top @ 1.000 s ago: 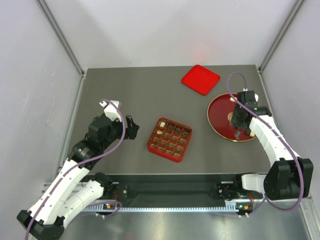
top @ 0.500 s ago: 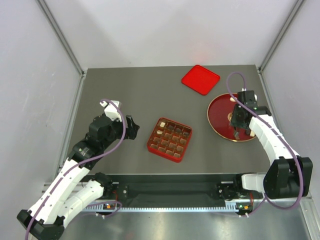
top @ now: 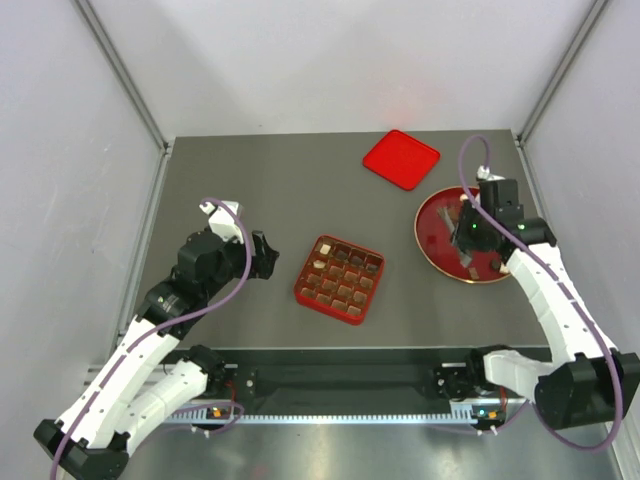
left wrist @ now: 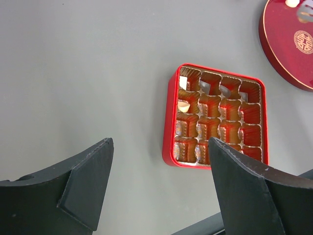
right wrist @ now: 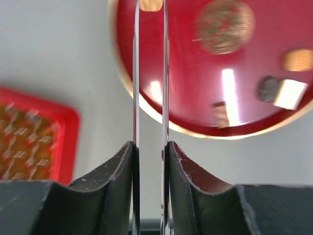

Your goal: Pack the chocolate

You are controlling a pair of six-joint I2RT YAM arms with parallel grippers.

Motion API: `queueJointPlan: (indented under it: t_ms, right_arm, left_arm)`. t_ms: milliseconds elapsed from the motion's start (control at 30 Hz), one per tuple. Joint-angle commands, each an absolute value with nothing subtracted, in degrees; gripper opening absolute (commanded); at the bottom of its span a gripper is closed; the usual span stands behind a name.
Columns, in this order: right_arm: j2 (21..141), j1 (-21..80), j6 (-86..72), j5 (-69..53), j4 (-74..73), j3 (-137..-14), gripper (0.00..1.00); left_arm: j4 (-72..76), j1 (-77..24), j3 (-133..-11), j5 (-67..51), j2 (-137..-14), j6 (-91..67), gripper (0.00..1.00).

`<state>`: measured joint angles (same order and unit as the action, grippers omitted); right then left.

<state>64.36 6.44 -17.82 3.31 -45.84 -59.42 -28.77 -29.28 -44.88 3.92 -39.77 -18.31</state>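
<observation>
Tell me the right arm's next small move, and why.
Probably swing toward the red gridded square tray: the right end effector seems closed on metal tongs holding a small tan chocolate piece over the round red plate, and several tray cells look empty.

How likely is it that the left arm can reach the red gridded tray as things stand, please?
Probably yes: the left gripper hangs open beside the tray, with only bare table between them.
</observation>
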Motion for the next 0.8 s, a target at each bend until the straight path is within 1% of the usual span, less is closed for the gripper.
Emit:
queueJointPlan:
  t_ms: [0, 267, 367, 500, 767]
  right_arm:
    - [61.61, 11.59, -20.29, -1.48, -45.00, -63.01, 0.28]
    - [63.10, 34.24, -23.73, -0.18, -46.58, -67.67, 0.28]
    - [63.81, 39.53, -23.73, 1.58, -47.37, -68.90, 0.28]
    - [65.21, 42.97, -22.07, -2.37, -47.64, -69.26, 0.28]
    - [66.97, 47.81, -21.53, -3.78, -48.07, -68.47, 0.28]
  left_arm:
    - [-28.04, -29.36, -45.09, 4.13, -39.73, -18.28, 0.83]
    - [-28.04, -29.44, -45.09, 4.31, -39.73, -18.37, 0.83]
    - [-28.04, -29.44, -45.09, 4.39, -39.64, -18.37, 0.83]
    - [-27.86, -29.36, -45.09, 4.22, -39.72, -18.37, 0.83]
    - [-27.95, -29.44, -45.00, 4.22, -39.64, -18.46, 0.83]
